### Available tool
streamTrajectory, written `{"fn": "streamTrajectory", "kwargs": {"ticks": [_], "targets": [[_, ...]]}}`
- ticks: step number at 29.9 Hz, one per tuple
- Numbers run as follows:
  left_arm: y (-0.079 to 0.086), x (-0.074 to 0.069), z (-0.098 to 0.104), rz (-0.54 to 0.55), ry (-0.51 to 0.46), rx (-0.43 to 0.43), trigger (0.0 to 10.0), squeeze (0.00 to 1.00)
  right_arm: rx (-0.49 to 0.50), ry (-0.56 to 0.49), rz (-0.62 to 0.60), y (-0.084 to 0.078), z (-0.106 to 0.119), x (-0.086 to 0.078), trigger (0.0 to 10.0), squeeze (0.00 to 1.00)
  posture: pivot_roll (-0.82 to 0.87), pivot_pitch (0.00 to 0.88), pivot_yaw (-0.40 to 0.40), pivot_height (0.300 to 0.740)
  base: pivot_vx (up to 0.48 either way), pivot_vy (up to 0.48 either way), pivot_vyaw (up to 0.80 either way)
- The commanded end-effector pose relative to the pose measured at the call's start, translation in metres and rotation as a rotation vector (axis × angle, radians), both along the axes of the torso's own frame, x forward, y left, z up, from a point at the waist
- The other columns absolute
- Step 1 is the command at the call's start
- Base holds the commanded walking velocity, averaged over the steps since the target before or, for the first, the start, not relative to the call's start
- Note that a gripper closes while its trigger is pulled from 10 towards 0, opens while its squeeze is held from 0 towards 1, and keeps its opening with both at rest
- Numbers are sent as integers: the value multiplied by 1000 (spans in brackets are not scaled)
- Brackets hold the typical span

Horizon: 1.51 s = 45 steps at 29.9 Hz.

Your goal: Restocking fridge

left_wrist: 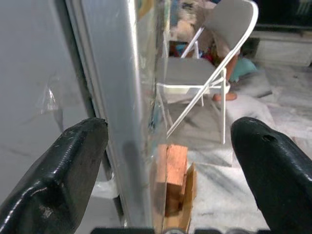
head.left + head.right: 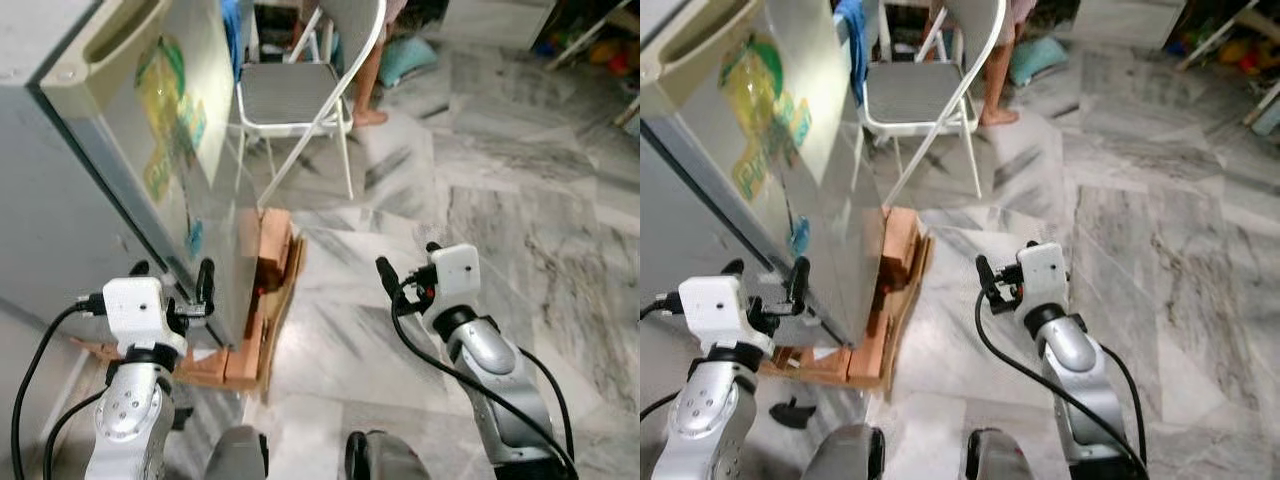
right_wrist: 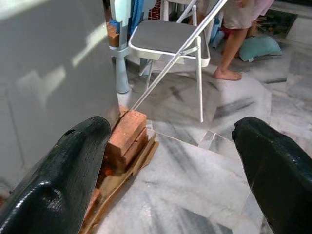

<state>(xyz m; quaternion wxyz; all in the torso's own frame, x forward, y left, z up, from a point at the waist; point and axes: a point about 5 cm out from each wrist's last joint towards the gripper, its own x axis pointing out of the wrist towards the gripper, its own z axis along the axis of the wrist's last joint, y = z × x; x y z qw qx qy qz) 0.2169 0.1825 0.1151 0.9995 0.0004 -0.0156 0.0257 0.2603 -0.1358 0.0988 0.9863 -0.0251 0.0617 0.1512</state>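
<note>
The fridge [image 2: 120, 150] stands at the robot's left on bricks [image 2: 270, 255] and cardboard, its door shut. The left gripper [image 2: 172, 275], fingers spread and empty, straddles the door's front edge about midway up. The right gripper [image 2: 405, 270] hovers over the marble floor [image 2: 520, 200], also spread and empty. Pulling from there could shift the fridge on its bricks, and the door could swing into the folding chair [image 2: 300, 95] just beyond.

The fridge [image 2: 110, 150] is cut off by the picture's edge. Behind the chair [image 2: 300, 95] beside it, a person [image 3: 239, 34] shows only legs, and clutter beyond blurs.
</note>
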Motion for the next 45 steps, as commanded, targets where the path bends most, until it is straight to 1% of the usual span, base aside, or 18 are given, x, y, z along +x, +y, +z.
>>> {"fn": "streamTrajectory", "kwargs": {"ticks": [1,3,7,13,22,23,26,33,34,35,36,38,39,41,42,43,44,45], "targets": [[4,1,3,-2,-1,10,10000,0,-7,32,-7,2,-5,-1,10000,0,141,134,-36,740,0,0,0],[5,8,5,-27,-3,20,10000,0,14,46,-48,-4,-5,0,10000,0,135,139,-36,740,0,0,0],[13,21,10,-7,-13,46,10000,0,20,45,-22,-7,-2,-2,10000,0,121,145,-33,740,0,0,0],[18,50,16,-7,17,93,10000,0,33,29,-5,-12,5,-5,10000,0,103,149,-28,740,0,0,0],[13,82,21,-47,7,115,10000,0,30,-7,-46,-16,14,3,10000,0,59,133,-15,740,0,0,0],[13,82,21,-47,7,115,10000,0,30,-7,-46,-16,14,3,10000,0,59,133,-15,740,0,0,0],[19,97,23,23,1,127,10000,0,30,-13,-55,-20,16,3,10000,0,45,132,-6,740,0,0,0],[18,101,20,36,9,94,10000,0,30,-6,-68,-22,15,-4,10000,0,27,142,-13,740,0,0,0],[1,107,25,-54,-11,93,10000,0,20,18,-60,-23,10,-7,10000,0,26,162,-22,740,0,0,0],[1,107,25,-54,-11,93,10000,0,20,18,-60,-23,10,-7,10000,0,26,162,-22,740,0,0,0],[-11,111,29,-120,-27,95,10000,0,12,36,-54,-24,7,-8,10000,0,26,162,-22,740,0,0,0],[-11,111,29,-120,-27,95,10000,0,12,36,-54,-24,7,-8,10000,0,26,162,-22,740,0,0,0],[-30,115,36,-219,-55,93,10000,0,-40,85,-65,-29,-4,-11,10000,0,33,161,-32,740,0,0,0],[-104,121,67,-516,-168,93,10000,0,-101,254,-163,-53,-34,-31,10000,0,43,161,-39,740,0,0,0],[-104,121,67,-516,-168,93,10000,0,-101,254,-163,-53,-34,-31,10000,0,43,161,-39,740,0,0,0],[-129,119,79,-611,-205,89,10000,0,-114,298,-186,-58,-41,-38,10000,0,40,160,-37,740,0,0,0],[-129,119,79,-611,-205,89,10000,0,-114,298,-186,-58,-41,-38,10000,0,40,160,-37,740,0,0,0],[-154,113,94,-695,-266,53,10000,0,-107,304,-183,-59,-43,-43,10000,0,29,159,-30,740,0,0,0]]}}
